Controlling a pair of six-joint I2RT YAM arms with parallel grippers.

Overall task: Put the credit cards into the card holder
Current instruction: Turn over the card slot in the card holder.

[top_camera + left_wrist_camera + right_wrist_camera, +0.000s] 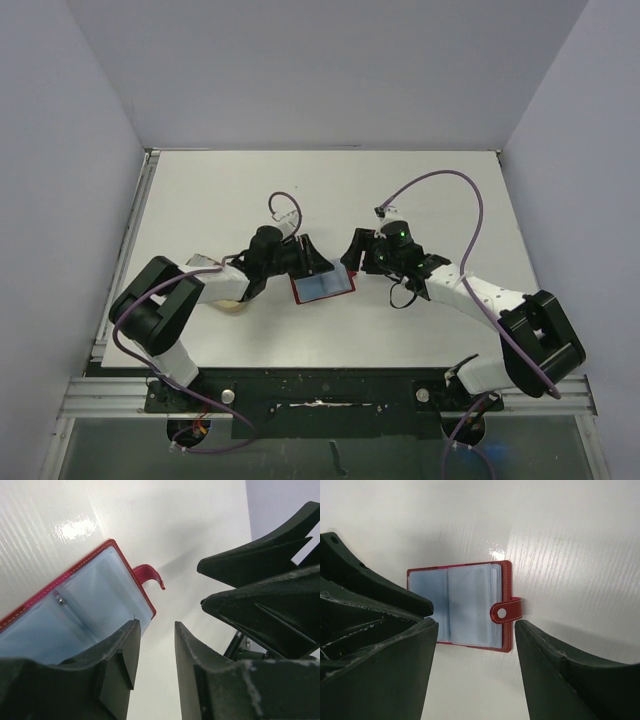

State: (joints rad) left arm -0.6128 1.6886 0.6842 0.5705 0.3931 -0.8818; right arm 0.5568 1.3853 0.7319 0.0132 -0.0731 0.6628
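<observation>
Open red folding card holder (323, 286), pale blue sleeves up, flat at the centre of the white table (200, 190). Left gripper (156, 630) over it, right gripper (475, 621) just right of it. Both have jaws apart and empty. Whether the sleeves hold cards is unclear.

Matte black left gripper (155, 630): showing wedge-shaped fingers (120, 660) tapering toward the tips, wearing pale scuffs along the inner edges.
Matte black right gripper (475, 625): showing broad curved fingers (560, 675), carrying whitish scratches on the upper rims.
Just behind the right jaws: green lights (400, 232) glowing on a black wrist block.
Behind both sets of jaws: white link shells (480, 295) alternating with bulky black joint housings (150, 312).
Trailing back from each set of jaws: purple cable (470, 195) looping loosely.
Farthest from the jaws: silver bolt heads (228, 396) fixing the bases.
</observation>
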